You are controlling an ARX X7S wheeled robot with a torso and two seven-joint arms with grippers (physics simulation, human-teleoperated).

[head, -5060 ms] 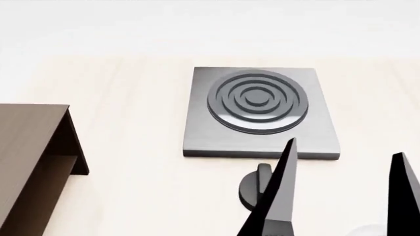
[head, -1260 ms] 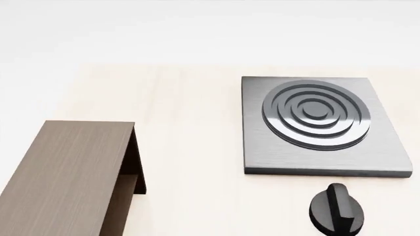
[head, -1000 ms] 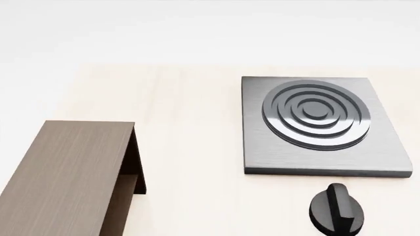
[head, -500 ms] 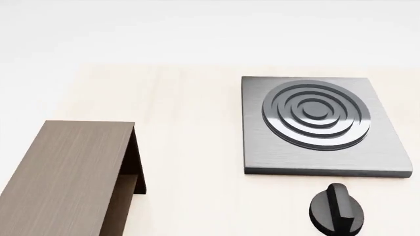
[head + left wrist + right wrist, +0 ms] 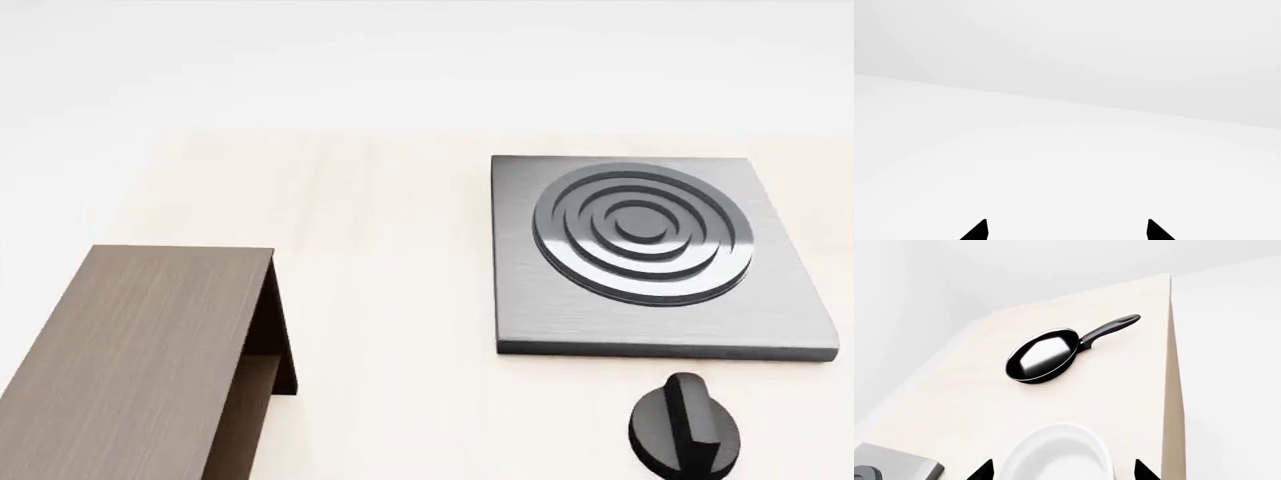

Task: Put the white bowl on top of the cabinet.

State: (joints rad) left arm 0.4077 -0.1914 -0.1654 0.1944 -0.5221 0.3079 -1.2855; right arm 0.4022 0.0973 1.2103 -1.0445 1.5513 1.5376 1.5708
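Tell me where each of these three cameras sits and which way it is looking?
Head view: on the robot's head, looking forward and down at the cabinet, stove plate and knob; no arms show.
Left wrist view: near the left gripper, facing blank white; only two dark fingertips show.
Right wrist view: near the right gripper, facing the white bowl and frying pan; fingertips show.
Shared: head and right wrist views both show the stove plate's corner.
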